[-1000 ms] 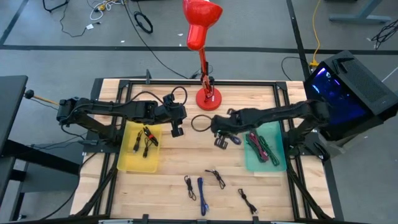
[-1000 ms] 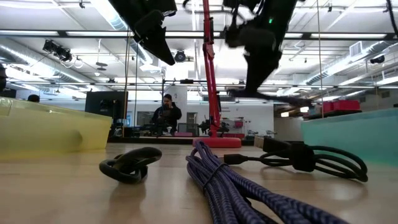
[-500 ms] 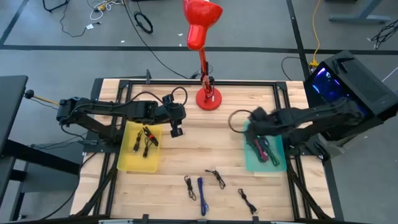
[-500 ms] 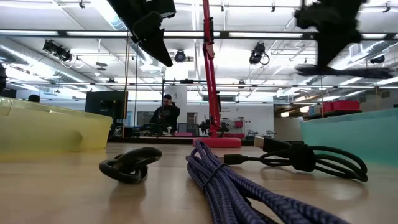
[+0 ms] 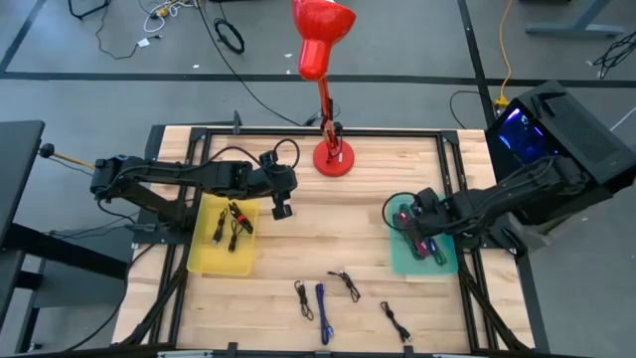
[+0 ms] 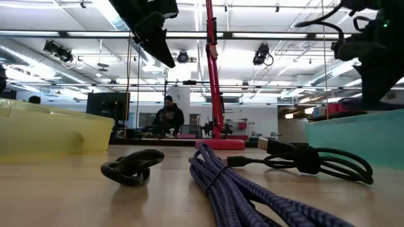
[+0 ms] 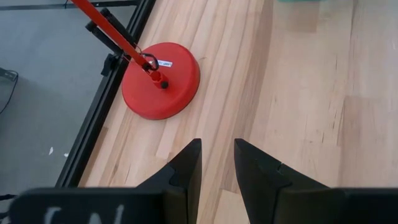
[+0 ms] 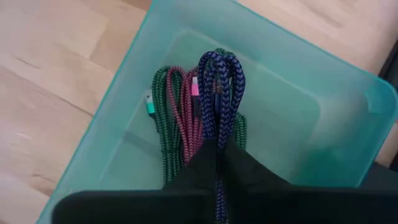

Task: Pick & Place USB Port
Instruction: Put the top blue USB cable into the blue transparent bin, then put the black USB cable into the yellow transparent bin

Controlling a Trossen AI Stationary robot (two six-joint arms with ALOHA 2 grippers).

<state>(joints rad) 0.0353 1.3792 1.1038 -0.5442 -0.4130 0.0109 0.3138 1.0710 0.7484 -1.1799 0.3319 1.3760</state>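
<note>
The right tool [image 8: 217, 163] is clamped on a blue braided cable [image 8: 219, 84], its fingers pressed together on the folded bundle, and it hangs over the teal bin [image 8: 292, 74] at the right side of the bench [image 5: 328, 229]. In the right wrist view the blue loops stand up between the dark fingers, above a green cable [image 8: 163, 118] and a pink cable [image 8: 185, 115] that lie coiled on the bin's floor. From above, the right tool [image 5: 415, 214] sits over the bin's left part, with the teal bin [image 5: 437, 261] under it. The left tool [image 7: 216, 165] has its fingers a little apart with nothing between them; it hovers over bare wood near the red lamp base [image 7: 160, 79]. In the high view the left tool [image 5: 282, 204] is just beside the yellow bin [image 5: 227, 261], which holds a few dark cables [image 5: 231, 221]. The lamp [image 5: 323, 45] stands at the bench's far edge, between the two arms. Near the front edge lie more cables: a blue one [image 5: 321, 303], and black ones [image 5: 345, 283] beside it. The low view shows a black coil [image 6: 131, 166] and a thick blue braided bundle [image 6: 233, 189] close up, and a person [image 6: 169, 115] sits far back in the room.
</note>
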